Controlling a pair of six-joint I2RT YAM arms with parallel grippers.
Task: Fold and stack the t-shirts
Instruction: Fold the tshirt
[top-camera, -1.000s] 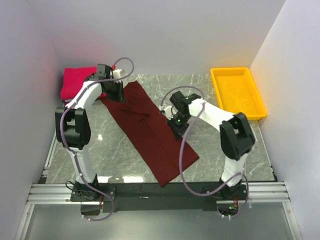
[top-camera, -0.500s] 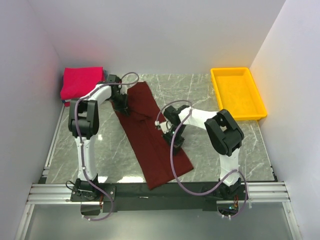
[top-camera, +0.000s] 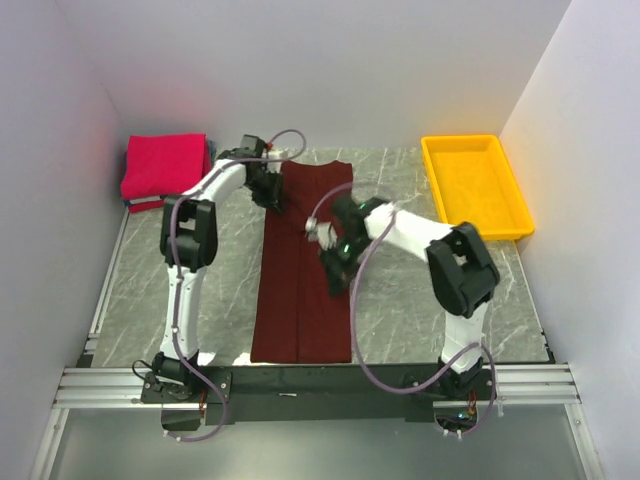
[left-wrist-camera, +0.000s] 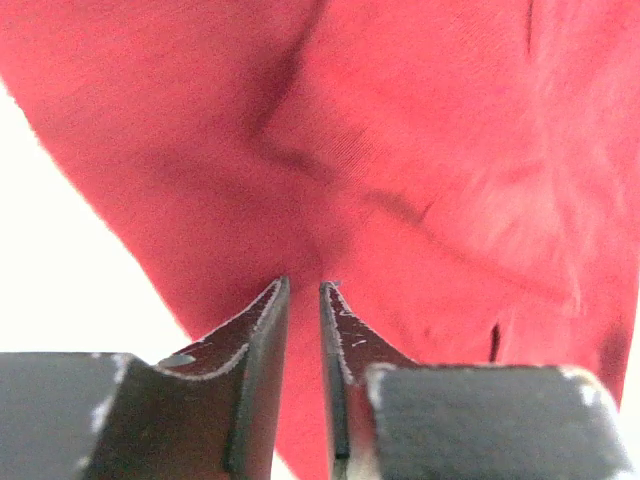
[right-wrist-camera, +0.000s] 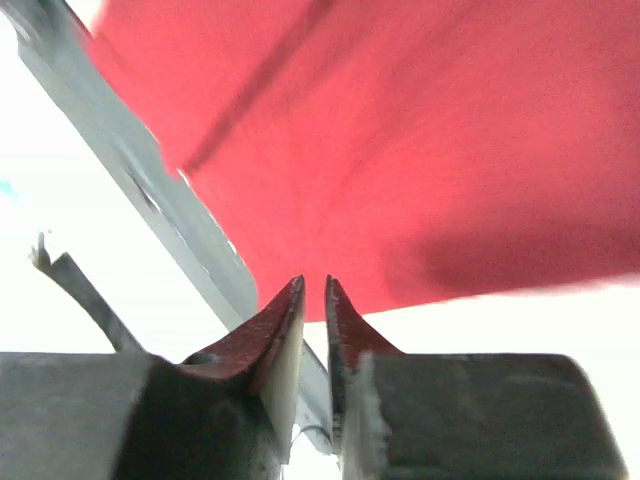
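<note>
A second ago the maroon t-shirt (top-camera: 300, 310) lay slantwise across the table (top-camera: 420, 290), running from upper left to lower right. Now it lies straight up and down the middle of the frame as a long narrow strip, its top end near the back wall and its bottom end at the near edge. Both arms have swung with it. The left claw (top-camera: 272, 192) sits at the strip's upper left edge and the right claw (top-camera: 333, 272) at its right edge, about halfway down.

In the wrist views each claw shows only a sliver of gap. On the right I see brightness through the slit and nothing caught in it, so it looks barely apart and empty. On the left, cloth fills the background and I cannot tell whether any is pinched.

The pinkish-red t-shirt (top-camera: 163, 165) is already folded at the upper left. I judge the lengthwise fold done and squared. Crosswise folds and the stacking remain.
</note>
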